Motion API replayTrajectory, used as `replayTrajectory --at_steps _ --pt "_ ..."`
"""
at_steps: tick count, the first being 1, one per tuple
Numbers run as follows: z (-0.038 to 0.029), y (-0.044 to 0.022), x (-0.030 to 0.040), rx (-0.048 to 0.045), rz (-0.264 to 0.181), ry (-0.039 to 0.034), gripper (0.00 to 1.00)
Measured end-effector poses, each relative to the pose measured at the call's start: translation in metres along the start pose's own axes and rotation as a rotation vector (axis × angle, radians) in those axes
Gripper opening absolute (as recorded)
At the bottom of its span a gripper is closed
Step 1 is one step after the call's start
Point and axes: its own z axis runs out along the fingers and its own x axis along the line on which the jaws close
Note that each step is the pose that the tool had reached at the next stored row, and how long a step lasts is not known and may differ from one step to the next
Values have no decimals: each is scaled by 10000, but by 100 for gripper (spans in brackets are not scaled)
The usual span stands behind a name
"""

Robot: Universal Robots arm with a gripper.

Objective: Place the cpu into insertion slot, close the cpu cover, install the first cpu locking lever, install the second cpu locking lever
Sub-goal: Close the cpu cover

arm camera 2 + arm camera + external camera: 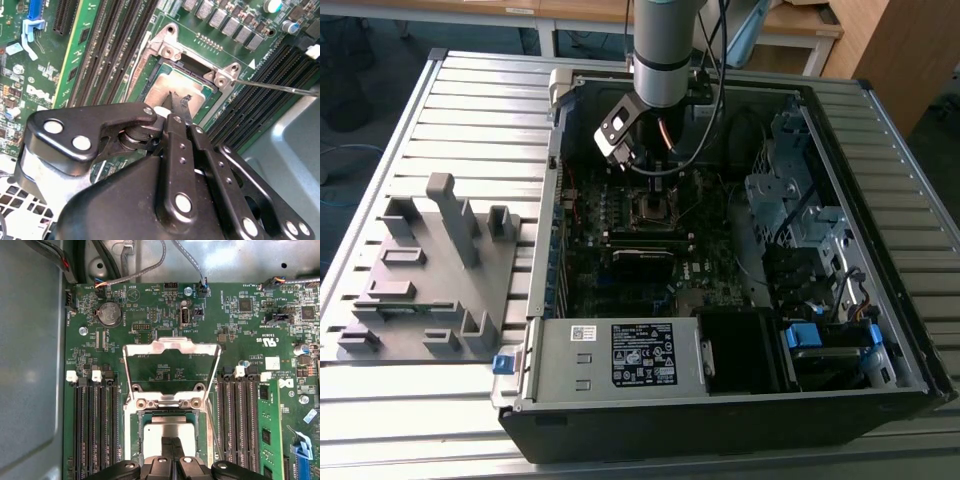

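The fingers (167, 449) are sitting pressed together with only a hairline gap between them, gripping nothing. Their tips are meeting the cpu (169, 429) on its dull metal top, though whether they are touching it or hanging just over it cannot be told. The gripper (178, 106) is pointing down at the chip's middle. The cpu is lying flat inside the slot (132, 437), square to its rim. The cover (172, 346) is standing open, tilted up from its hinge at the slot's far edge. A thin lever (280, 88) is sticking out sideways from one slot corner. Memory banks (95, 425) are flanking the slot on both sides. In the exterior view the arm (665, 40) is reaching down into the open case (720, 420), which is lying on a slatted table (470, 100) with a grey fixture (430, 270) on the exterior view's left.
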Motion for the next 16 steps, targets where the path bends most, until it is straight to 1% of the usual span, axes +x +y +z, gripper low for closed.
replayTrajectory --at_steps 4,16 --pt "31 -8 0 1 -1 -1 10" --pt "53 -10 0 1 0 -2 10"
